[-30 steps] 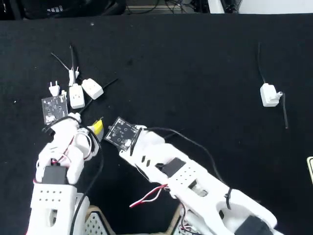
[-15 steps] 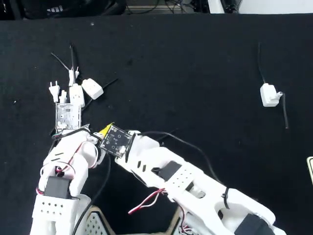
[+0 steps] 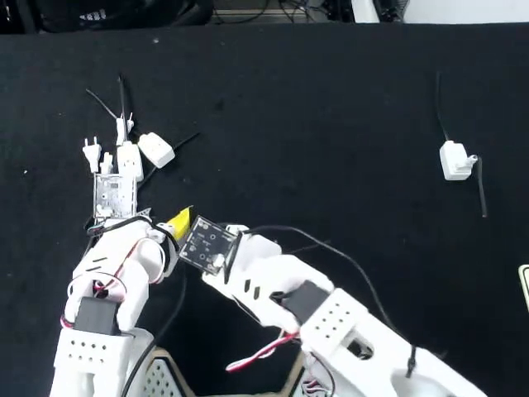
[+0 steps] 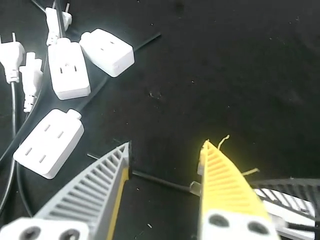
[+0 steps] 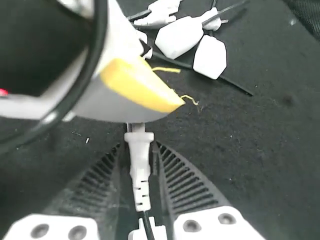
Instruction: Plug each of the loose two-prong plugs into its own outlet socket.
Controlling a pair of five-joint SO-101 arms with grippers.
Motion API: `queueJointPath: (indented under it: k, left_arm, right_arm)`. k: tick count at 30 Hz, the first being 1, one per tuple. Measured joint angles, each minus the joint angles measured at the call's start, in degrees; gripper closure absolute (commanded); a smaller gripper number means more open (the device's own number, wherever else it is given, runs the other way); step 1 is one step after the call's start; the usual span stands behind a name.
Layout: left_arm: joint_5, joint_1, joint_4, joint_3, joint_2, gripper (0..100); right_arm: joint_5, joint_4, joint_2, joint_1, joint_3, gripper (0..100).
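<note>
My right gripper (image 5: 137, 146) is shut on a small white two-prong plug (image 5: 139, 170), which lies lengthwise between its dark fingers. Just ahead of the plug hangs the left gripper's yellow finger (image 5: 135, 90). My left gripper (image 4: 166, 147) is open, with a thin black cable (image 4: 160, 181) crossing the gap between its grey and yellow fingers. Beyond it lie three white outlet sockets (image 4: 109, 45) (image 4: 67, 70) (image 4: 47, 142) and loose white plugs (image 4: 12, 50) (image 4: 30, 75). In the high view the two grippers meet near the yellow finger (image 3: 178, 222), below the sockets (image 3: 155, 149).
A white plug block (image 3: 455, 159) with a black cord lies alone at the far right of the black table (image 3: 314, 124). Thin black cords trail around the socket cluster at the left. The right arm (image 3: 281, 281) stretches in from the lower right.
The left arm's wrist swung right, bringing its yellow finger toward the right gripper. The right arm moved up beside it, then drew back slightly, still holding the plug.
</note>
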Motion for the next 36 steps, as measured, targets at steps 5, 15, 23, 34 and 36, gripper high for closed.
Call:
queueJointPath:
  k: [5,15,23,34,36]
  left_arm:
    - [0.0,-0.09,-0.09,0.0,0.0,78]
    - [0.0,-0.09,-0.35,-0.09,0.0,78]
    - [-0.09,-2.64,0.09,0.09,0.53,78]
    - [-0.09,-8.09,0.09,0.0,0.79,78]
    - [-0.09,-8.09,0.09,0.0,2.99,78]
  right_arm:
    - [0.0,2.9,-5.19,-0.26,0.0,98.8]
    - [0.0,3.08,-8.18,-0.35,1.58,98.8]
    - [-2.37,12.92,-8.88,2.99,-0.09,98.8]
    - [-5.19,40.44,10.46,9.32,-20.57,98.8]
    - [-5.19,44.48,14.95,9.32,-24.18,98.8]
